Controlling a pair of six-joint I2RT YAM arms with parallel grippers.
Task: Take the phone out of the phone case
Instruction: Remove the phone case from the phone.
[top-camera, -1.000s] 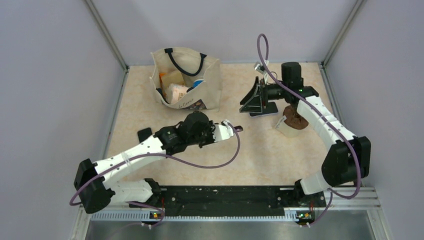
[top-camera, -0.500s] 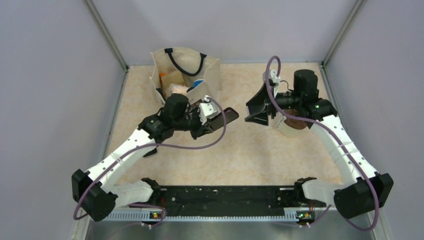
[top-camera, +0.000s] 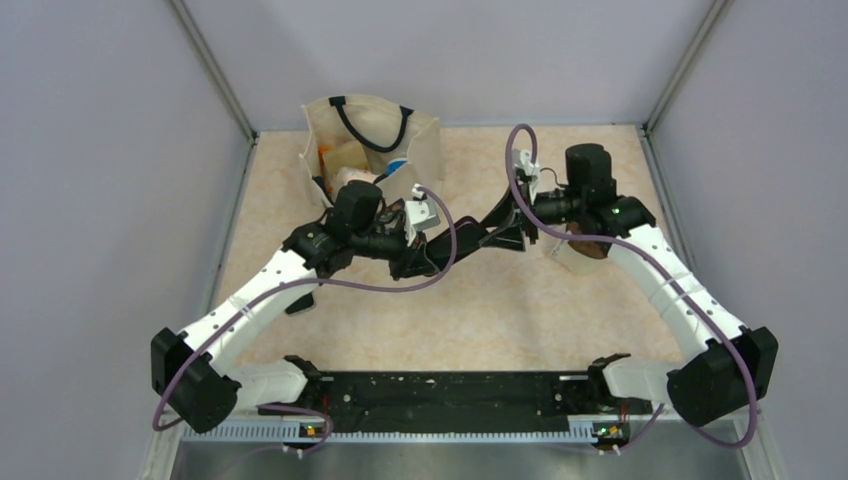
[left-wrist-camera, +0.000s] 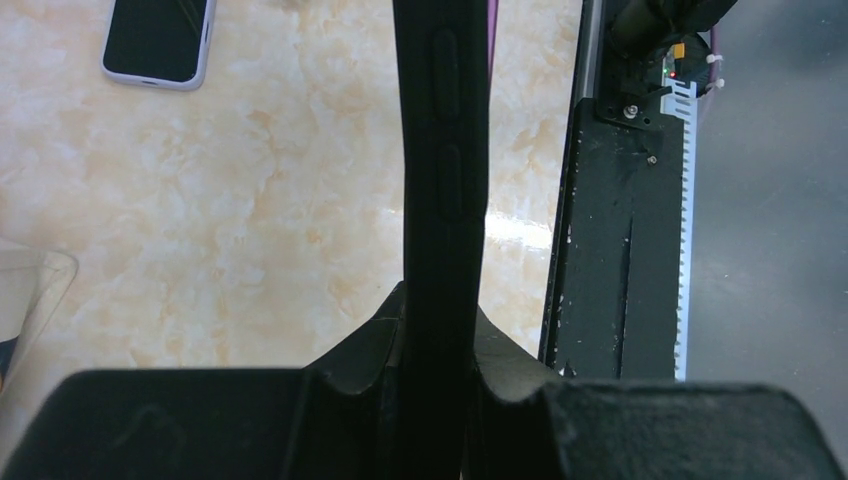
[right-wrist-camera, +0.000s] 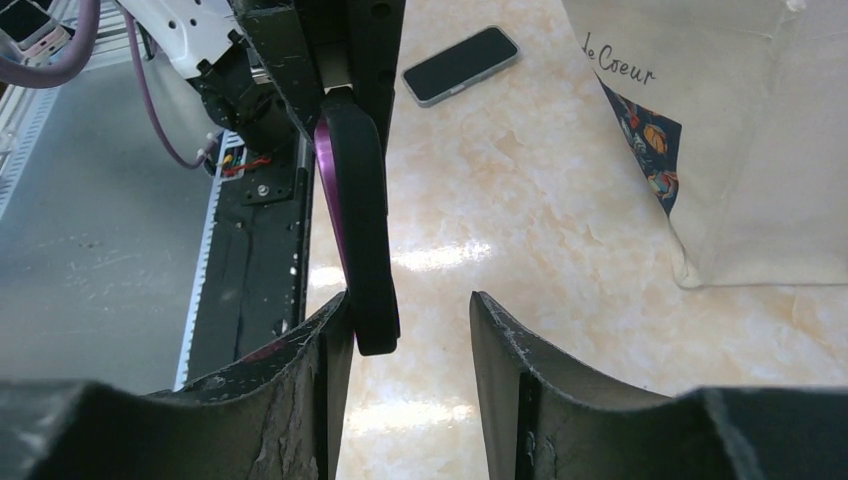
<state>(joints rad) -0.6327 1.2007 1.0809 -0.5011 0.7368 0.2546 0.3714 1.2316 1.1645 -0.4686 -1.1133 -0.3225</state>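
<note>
The phone case (left-wrist-camera: 440, 150) is seen edge-on in the wrist views. Whether a phone is seated in it cannot be told, though a purple strip is shown along one edge in the right wrist view. In the top view the phone (left-wrist-camera: 158, 40) lying on the left part of the desk (top-camera: 520, 310) is largely hidden under the left arm (top-camera: 270, 290). A brown-and-white object (top-camera: 578, 255) is partly covered by the right arm (top-camera: 670, 285).

Counted: one case, two loose phones, one tote bag (top-camera: 372, 150), two arms.

The left jaws are clenched on the case, which is held raised over the middle of the desk. The right jaws are closing, with the free end of the case set between them, against one finger. Bare desk is left on the near side of the case, up to the black base rail (top-camera: 450, 390). The bag stands far left, close to the far edge.
</note>
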